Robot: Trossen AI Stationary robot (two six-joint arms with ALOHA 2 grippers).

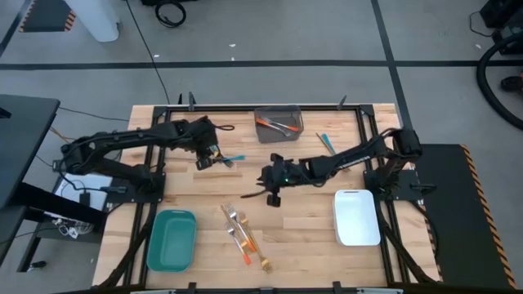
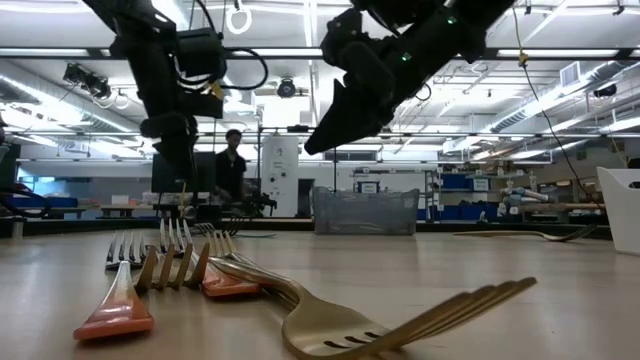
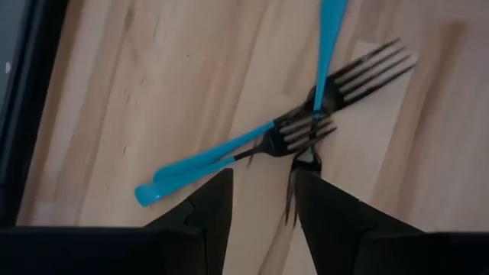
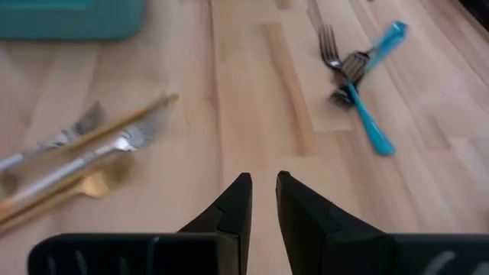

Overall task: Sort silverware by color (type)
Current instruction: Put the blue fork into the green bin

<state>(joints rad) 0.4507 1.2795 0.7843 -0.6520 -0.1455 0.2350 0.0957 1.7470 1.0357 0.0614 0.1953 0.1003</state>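
Note:
Blue-handled forks (image 3: 306, 122) lie crossed on the wooden table; they also show in the high view (image 1: 232, 158) and the right wrist view (image 4: 359, 84). My left gripper (image 3: 263, 202) hangs open and empty just above and beside their heads (image 1: 207, 158). My right gripper (image 1: 270, 193) is at the table's middle, empty, its fingers a narrow gap apart (image 4: 262, 191). A pile of gold and orange-handled silverware (image 1: 244, 235) lies near the front edge and shows in the low view (image 2: 200, 275). Another blue piece (image 1: 326, 142) lies at the far right.
A grey bin (image 1: 279, 124) at the far edge holds orange-handled pieces. A teal bin (image 1: 172, 239) stands at the front left and a white bin (image 1: 357, 217) at the front right. A person stands in the room behind the table (image 2: 232, 165).

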